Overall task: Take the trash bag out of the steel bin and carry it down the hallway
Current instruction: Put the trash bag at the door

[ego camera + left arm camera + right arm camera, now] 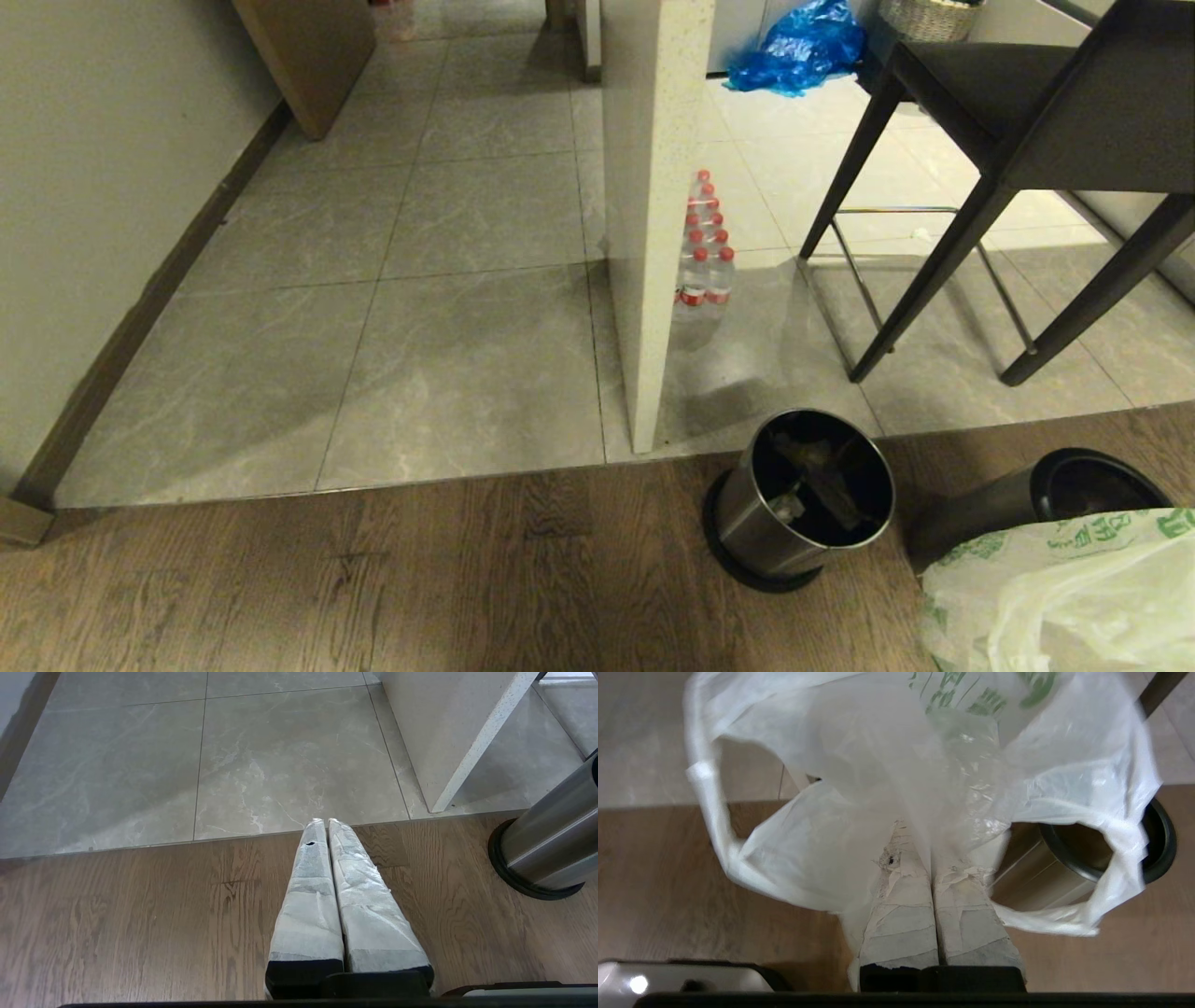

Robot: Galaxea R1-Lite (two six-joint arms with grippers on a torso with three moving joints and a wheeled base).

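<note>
The right end effector [931,826] has its two taped fingers [901,914] pressed together on a fold of the trash bag [924,765], and the thin whitish plastic billows out beyond the fingertips, hiding them and most of the floor past them; green printing shows on the far part of the bag, but it is too blurred to read. Through one of the bag's handle loops, just beside the right fingers, the steel bin [1045,877] shows only in part, its black rim cut off by the plastic. In the head view the right end effector itself is hidden; only the bag [1064,597] bulges into the lower right corner, cut off by the picture's edge. There are two bins there: one steel bin [794,504] stands on the wood-plank floor [373,579] with dark scraps inside that are hard to make out, and a second bin [1055,495] sits partly behind the bag, so which of them the wrist view shows cannot be told for sure. The left end effector [326,821] holds nothing, its wrapped fingers closed against each other and pointing over the wood floor toward the edge of the grey tiles of the hallway [448,280]; a bin's steel wall [546,849] stands off to one side of it, cut off by the frame. Farther off stand a speckled pillar [653,187], a pack of water bottles [705,252] half hidden behind it, a dark stool [1008,140] and a blue plastic bag [798,42]
</note>
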